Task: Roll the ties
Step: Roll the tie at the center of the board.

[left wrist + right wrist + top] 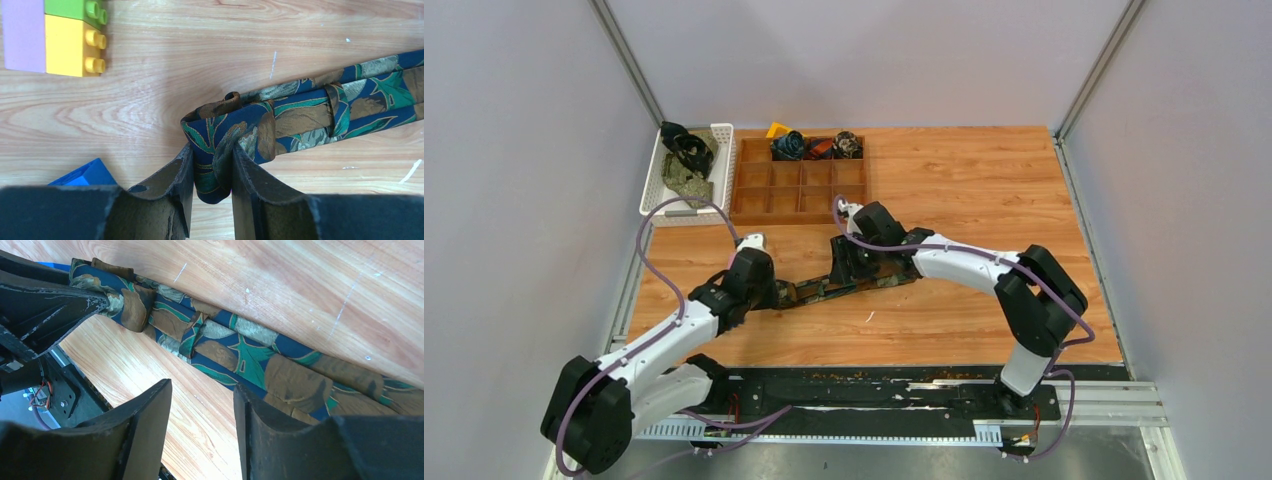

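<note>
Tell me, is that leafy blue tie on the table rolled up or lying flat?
Barely rolled: the tie has one small loop at its end, pinched in the left claw; the rest lies stretched along the table.

Left arm point(666, 338) and right arm point(959, 265): white links, black joints, 1 purple cable point(641, 243) each. Black fingers point(166, 184), edges scuffed grey.

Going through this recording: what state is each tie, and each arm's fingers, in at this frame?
tie on the table: one end curled into a first loop, the rest stretched flat.
left fingers: shut on that looped end.
right fingers: open above the flat stretch, holding nothing.
three ties in the wooden tray: rolled, in back-row compartments.
other ties in the white basket: unrolled, heaped.
</note>
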`<state>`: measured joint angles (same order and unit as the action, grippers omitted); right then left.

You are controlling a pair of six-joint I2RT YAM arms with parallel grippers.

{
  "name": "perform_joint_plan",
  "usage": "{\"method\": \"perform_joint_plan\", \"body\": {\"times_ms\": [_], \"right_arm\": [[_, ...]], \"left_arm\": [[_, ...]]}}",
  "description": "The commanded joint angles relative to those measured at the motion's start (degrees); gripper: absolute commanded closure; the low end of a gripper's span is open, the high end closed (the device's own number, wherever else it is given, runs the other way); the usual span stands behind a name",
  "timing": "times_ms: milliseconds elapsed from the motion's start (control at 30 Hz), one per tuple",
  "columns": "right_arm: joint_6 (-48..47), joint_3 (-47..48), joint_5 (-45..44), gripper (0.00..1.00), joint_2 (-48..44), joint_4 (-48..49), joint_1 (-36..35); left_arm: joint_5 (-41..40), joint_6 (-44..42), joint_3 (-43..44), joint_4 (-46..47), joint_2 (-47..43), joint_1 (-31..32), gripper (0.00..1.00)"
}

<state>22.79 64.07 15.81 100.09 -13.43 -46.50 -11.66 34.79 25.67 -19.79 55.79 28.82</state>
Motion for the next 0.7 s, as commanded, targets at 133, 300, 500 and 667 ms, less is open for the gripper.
{"method": "perform_joint_plan", "body": {"times_ms": [133,300,500,667], "right_arm": [[-1.12,-2.64,-3.54,0.34,-6.29,1.39,2.09],[-1.45,-4.3,-4.18,0.03,-8.77,1.35,3.35],[-0.84,-6.49,-4.55,0.01,-12.14,1.82,5.18],[-0.56,-8.04,-4.62,0.01,-14.19,2.38,6.39]], "left_arm": [[-11.43,-2.08,6.22,-8.47,5.41,4.52,0.68],[-16.31,-1.96,10.95,-13.17,9.63,7.68,0.68],[-23.72,-0.2,16.16,-18.66,15.88,12.29,0.68],[-29.4,1.95,20.05,-22.35,21.54,15.64,0.68]]}}
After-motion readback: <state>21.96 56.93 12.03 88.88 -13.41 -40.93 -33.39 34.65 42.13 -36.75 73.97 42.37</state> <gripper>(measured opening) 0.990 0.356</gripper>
